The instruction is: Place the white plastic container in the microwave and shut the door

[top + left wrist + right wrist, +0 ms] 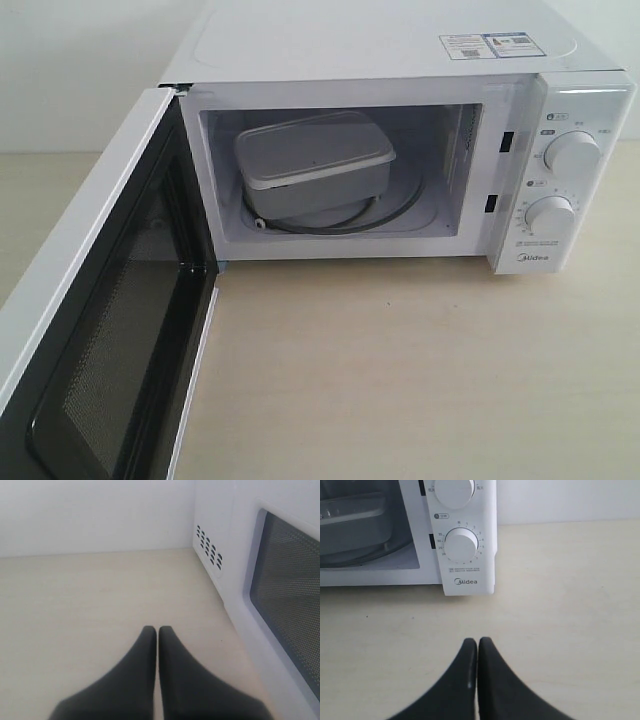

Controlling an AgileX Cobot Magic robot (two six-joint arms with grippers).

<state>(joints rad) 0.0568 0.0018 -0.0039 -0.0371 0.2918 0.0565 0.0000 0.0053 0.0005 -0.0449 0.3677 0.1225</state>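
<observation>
The white plastic container (312, 165) sits inside the cavity of the white microwave (400, 50), on its glass turntable, towards the left. The door (95, 330) stands wide open, swung out to the left with its black inner frame facing the cavity. Neither arm shows in the exterior view. My left gripper (158, 629) is shut and empty above the table, beside the outer face of the door (287, 590). My right gripper (478, 641) is shut and empty over the table in front of the dial panel (461, 545); the container (350, 527) shows at that view's edge.
The microwave stands on a pale wooden table (420, 380) against a white wall (80, 70). Two round dials (570, 155) are on its right panel. Vent holes (209, 550) mark the microwave's side next to the open door.
</observation>
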